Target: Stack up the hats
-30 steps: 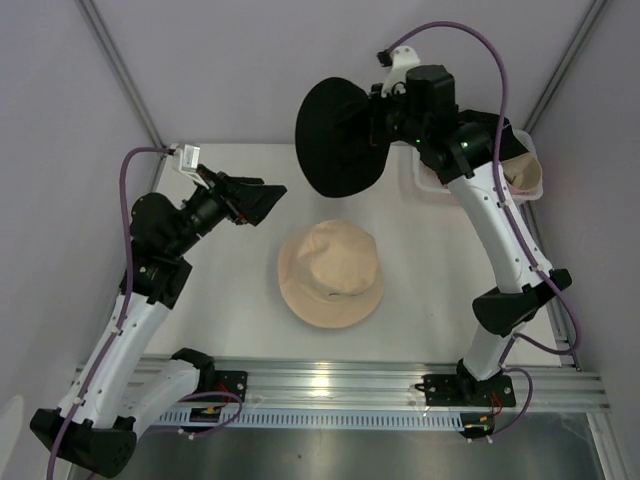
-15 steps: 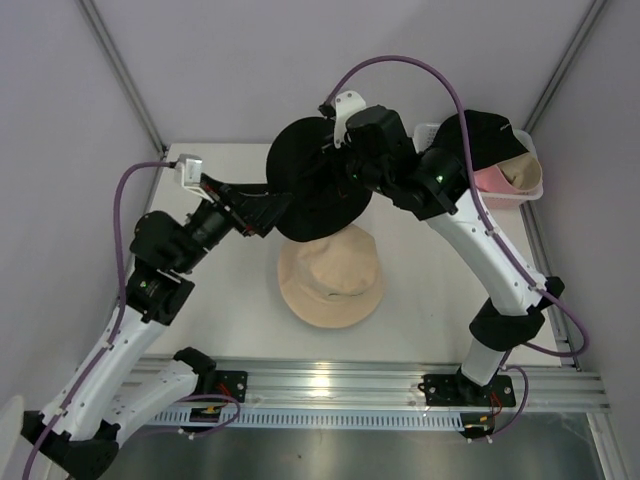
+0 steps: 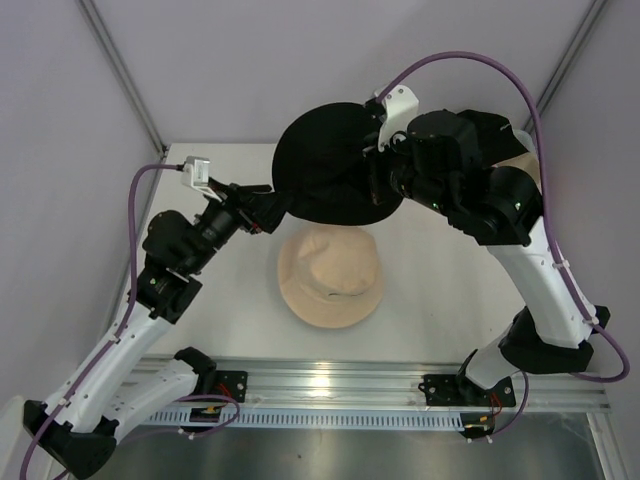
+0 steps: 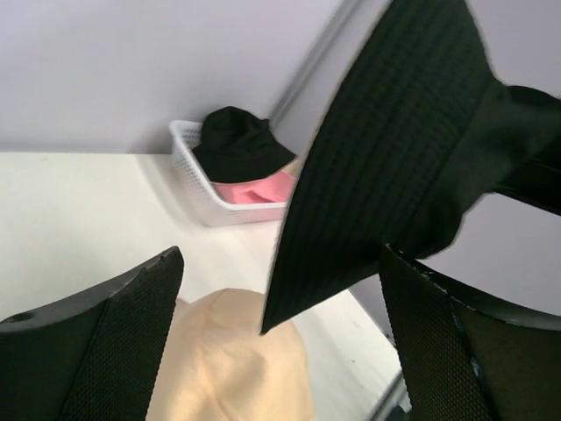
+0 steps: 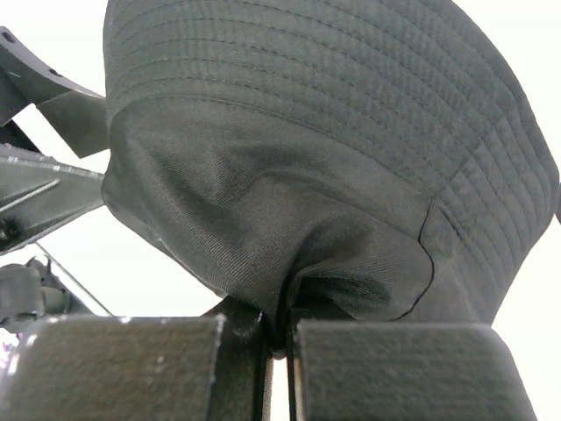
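Right pincer [image 5: 279, 338] is pinched tight on a fold of the black fabric bucket hat [image 3: 330, 165], airborne at upper centre above the tan fabric bucket hat [image 3: 332, 272] on the white surface [image 3: 430, 290], while the left pincer [image 3: 268, 208] is spread wide and empty beside the brim's left edge.

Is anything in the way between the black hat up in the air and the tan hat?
Nothing visible. The black hat hangs over the tan hat; the left gripper has its open jaws beside the brim.
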